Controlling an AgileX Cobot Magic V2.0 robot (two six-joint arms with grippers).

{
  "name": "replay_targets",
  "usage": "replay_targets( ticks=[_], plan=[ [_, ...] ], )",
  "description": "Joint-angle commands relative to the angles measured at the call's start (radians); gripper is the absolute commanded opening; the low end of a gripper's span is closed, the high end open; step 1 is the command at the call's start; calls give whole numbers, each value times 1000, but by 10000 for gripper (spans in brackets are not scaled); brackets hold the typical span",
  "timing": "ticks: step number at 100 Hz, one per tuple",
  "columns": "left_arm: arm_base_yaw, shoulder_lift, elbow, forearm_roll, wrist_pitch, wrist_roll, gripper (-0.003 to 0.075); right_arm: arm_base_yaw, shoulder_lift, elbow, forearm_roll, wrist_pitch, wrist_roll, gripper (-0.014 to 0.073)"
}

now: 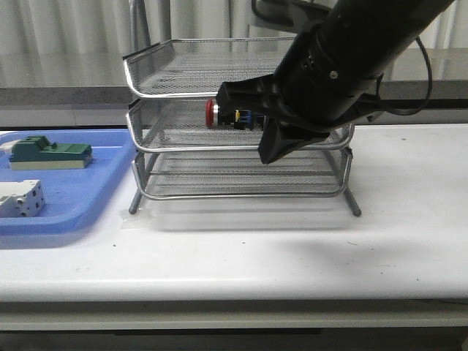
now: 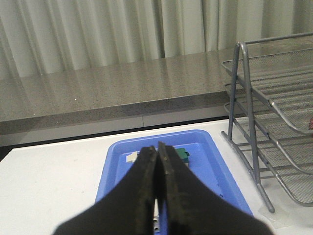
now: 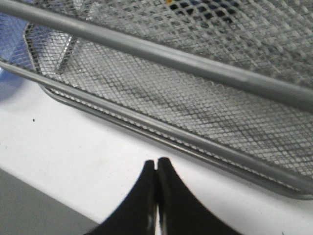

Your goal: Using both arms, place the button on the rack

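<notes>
The button (image 1: pixel 218 113), with its red cap to the left, lies on its side in the middle tray of the silver wire-mesh rack (image 1: pixel 175 77). My right arm reaches in from the upper right in front of the rack. My right gripper (image 1: pixel 268 156) is shut and empty, and points down just outside the rack's front edge. In the right wrist view the gripper (image 3: pixel 156 162) hangs over the white table in front of the rack's lower tray (image 3: pixel 161 100). My left gripper (image 2: pixel 157 148) is shut and empty above the blue tray (image 2: pixel 217 164), to the left of the rack (image 2: pixel 249 117).
The flat blue tray (image 1: pixel 110 183) lies left of the rack and holds a green block (image 1: pixel 47 153) and a white terminal block (image 1: pixel 20 199). A grey ledge and curtains run behind the table. The table's front edge is near.
</notes>
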Motion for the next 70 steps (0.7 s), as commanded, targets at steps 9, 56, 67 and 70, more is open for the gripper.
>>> replay_targets(
  ticks=[9, 56, 67, 70],
  plan=[
    [2, 9, -28, -17, -75, -10, -20, -6, -160, 30, -14, -30, -12, -99],
    [2, 9, -28, -17, -75, -10, -20, -197, -586, 197, -187, 45, -12, -99],
    [2, 9, -28, -17, -75, -10, -20, -255, -698, 232, -218, 77, -12, -99],
    [2, 9, -28, -17, -75, -10, -20, -270, -727, 244, -226, 86, -12, -99]
  ],
)
